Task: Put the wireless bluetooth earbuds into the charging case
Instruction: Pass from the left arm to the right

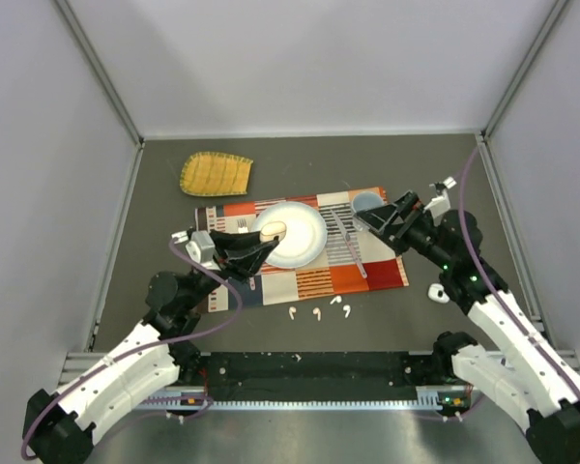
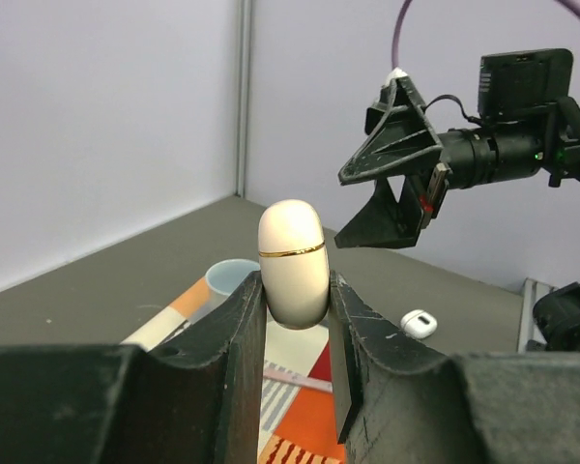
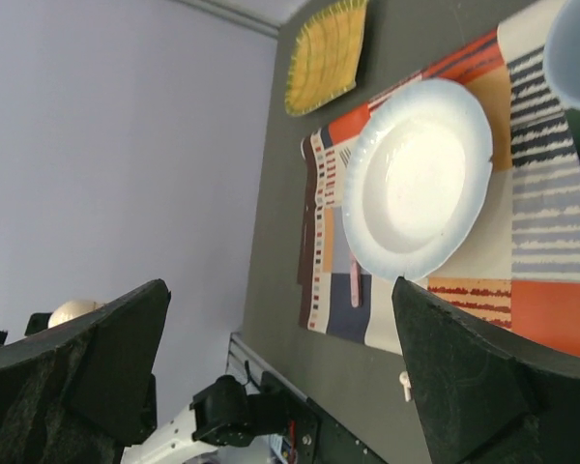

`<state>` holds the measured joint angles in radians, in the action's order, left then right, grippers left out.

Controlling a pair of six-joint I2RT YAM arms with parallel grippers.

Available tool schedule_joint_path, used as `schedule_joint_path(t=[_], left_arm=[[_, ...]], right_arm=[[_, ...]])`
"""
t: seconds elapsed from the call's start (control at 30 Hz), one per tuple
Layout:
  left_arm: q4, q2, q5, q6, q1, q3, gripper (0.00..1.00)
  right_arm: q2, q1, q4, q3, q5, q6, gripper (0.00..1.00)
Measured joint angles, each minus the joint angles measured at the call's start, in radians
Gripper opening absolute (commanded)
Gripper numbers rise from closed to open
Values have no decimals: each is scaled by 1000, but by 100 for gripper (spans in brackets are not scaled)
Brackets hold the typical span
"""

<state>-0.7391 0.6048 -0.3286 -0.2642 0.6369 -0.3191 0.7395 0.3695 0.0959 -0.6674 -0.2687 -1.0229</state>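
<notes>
Grey table (image 1: pixel 155 193). My left gripper (image 2: pixel 297 300) clamps slick-looking charging case (image 2: pixel 292 261); right gripper (image 1: pixel 375 218) spread. Probably featherlight earbuds (image 1: pixel 316 312) beside placemat (image 1: pixel 367 275): pinch stems.

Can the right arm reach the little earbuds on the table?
Probably yes. The right gripper is open and empty, and the earbuds lie uncovered on the bare table, just in front of the mat.

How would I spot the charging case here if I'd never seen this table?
Find the striped placemat with the white plate. Over the plate's left edge, the left tool grips a cream oval case. Unlike the small white object lying by the right arm, it has a thin gold band.
</notes>
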Motion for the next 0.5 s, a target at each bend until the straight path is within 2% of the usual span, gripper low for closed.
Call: schedule_joint_path(t=[0.2,0.5], left_arm=[[17,11,-5,52,0,0,0],[-15,79,-53,87,0,-2,0]], right_arm=[[158,0,-136,46,-85,-115,96],[277,2,-282,3,-239,-217,93]])
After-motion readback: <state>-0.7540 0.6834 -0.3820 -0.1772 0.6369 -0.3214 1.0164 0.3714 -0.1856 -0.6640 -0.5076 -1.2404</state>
